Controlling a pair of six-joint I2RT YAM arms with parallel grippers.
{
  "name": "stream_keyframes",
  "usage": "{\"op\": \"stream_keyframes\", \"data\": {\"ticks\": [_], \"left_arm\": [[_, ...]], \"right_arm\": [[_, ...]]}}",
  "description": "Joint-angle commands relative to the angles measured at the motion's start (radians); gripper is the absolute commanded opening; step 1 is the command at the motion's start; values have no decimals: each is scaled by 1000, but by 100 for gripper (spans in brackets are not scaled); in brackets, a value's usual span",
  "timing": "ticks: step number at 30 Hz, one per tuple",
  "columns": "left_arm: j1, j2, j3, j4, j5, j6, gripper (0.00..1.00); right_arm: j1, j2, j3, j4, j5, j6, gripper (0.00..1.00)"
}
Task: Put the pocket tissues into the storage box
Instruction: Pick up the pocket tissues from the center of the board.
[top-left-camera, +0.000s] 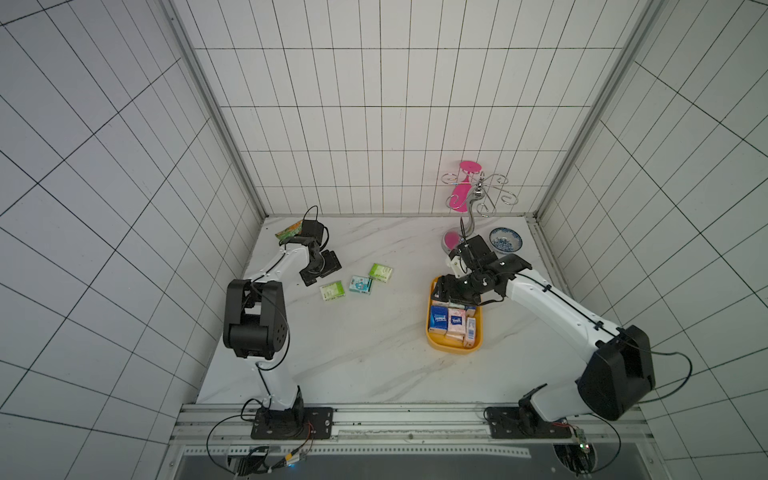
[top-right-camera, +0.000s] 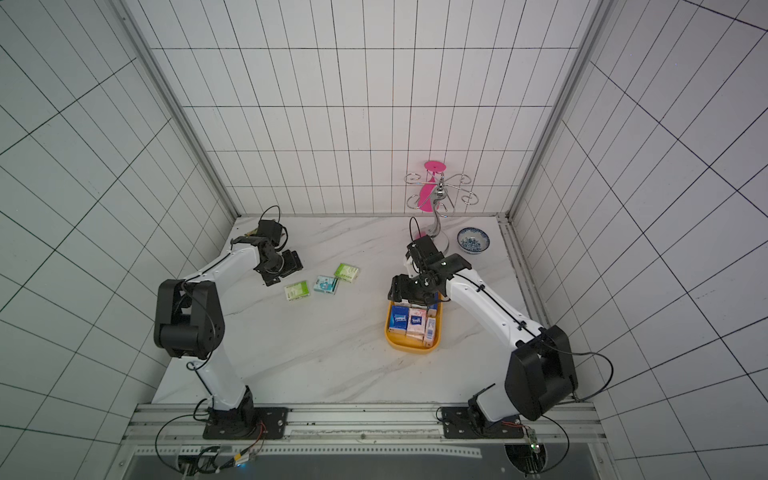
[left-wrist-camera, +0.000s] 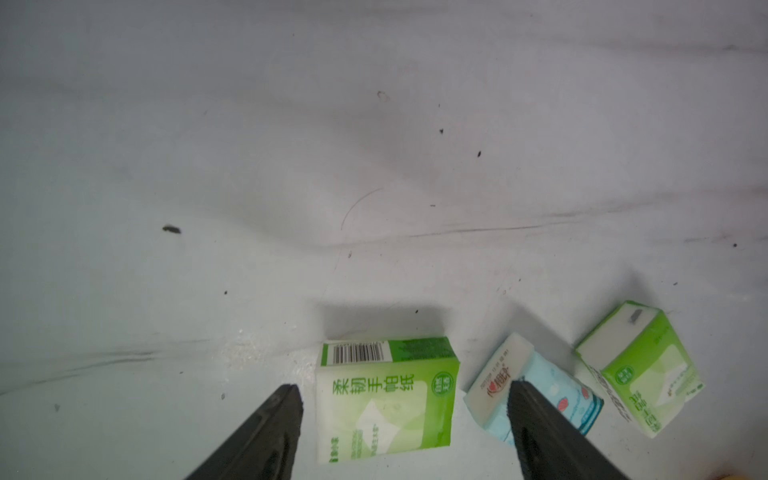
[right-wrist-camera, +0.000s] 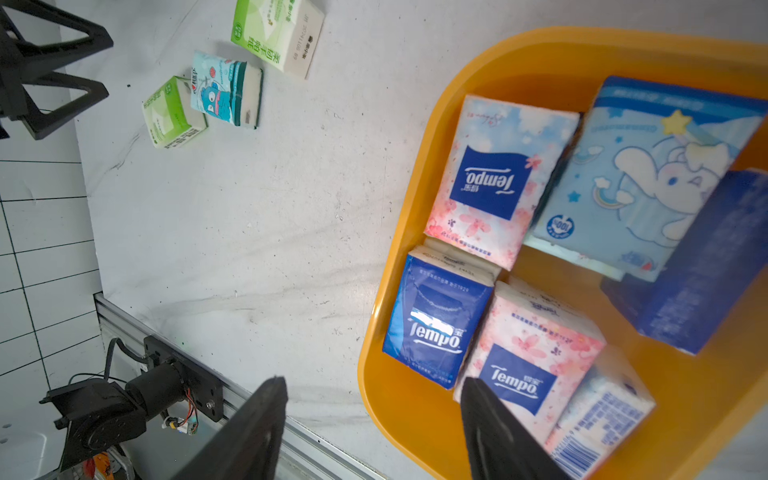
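In both top views, three of the pocket tissues (top-right-camera: 325, 284) lie loose on the marble table (top-left-camera: 374, 353), left of centre. They are a light green packet (top-left-camera: 332, 290), a teal-white packet (top-left-camera: 360, 285) just beside it, and a second green packet (top-left-camera: 381, 272) slightly higher in the frame. The left gripper (top-left-camera: 322, 270) sits just left of the light green packet. In its wrist view the fingers (left-wrist-camera: 270, 428) stand apart at the bottom of the frame, with that packet lying flat between them. A strip of bare table shows beside one finger, while the other overlaps the teal-white packet in the picture. We cannot tell whether either finger touches a packet, but the gripper grasps nothing.

The storage box (top-left-camera: 453, 348) lies right of centre, well apart from the loose packets. In the right wrist view we see more packets inside it: a pink-white one (right-wrist-camera: 494, 183), a dark blue one (right-wrist-camera: 436, 324) and a pale blue one with a cartoon elephant (right-wrist-camera: 648, 178). Others are crowded beside them. The right gripper (top-left-camera: 442, 293) hangs over the upper end of the box. Its fingers (right-wrist-camera: 249, 432) are spread, with the box rim, table and packets in the box showing between them — released, holding nothing.

A green-orange snack bag (top-left-camera: 289, 230) peeks out behind the left arm at the table's upper left. A patterned bowl (top-left-camera: 505, 240) and a wire rack (top-left-camera: 478, 195) stand at the upper right.
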Motion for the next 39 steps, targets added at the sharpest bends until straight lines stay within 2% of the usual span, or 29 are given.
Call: {"op": "stream_keyframes", "data": {"ticks": [1,5,12,17,28,31,32,35,39], "left_arm": [[17,56,2,93,96,29,82],[15,38,-71,159,159,32,82],[4,-11,-161,163,152,15,83],[-37,-75,-228,160,136,-9,83],[-164,-28,-166,-4,-105,35,83],[-190,2,-140,-50,-169,51,80],[-194,14,-131,-60,-174,58,74],[-196,44,-122,-74,-186,62,67],[-196,58,-131,-68,-191,62,67]], "right_arm": [[3,-9,20,-42,30,-19,70],[2,-16,20,-49,52,-22,71],[2,-5,23,-51,46,-31,71],[2,6,29,-51,46,-38,71],[1,-27,24,-53,70,-37,71],[1,-36,24,-52,80,-33,71],[1,-38,24,-52,82,-34,71],[-1,-43,23,-53,85,-32,71],[0,-46,20,-53,86,-29,71]]}}
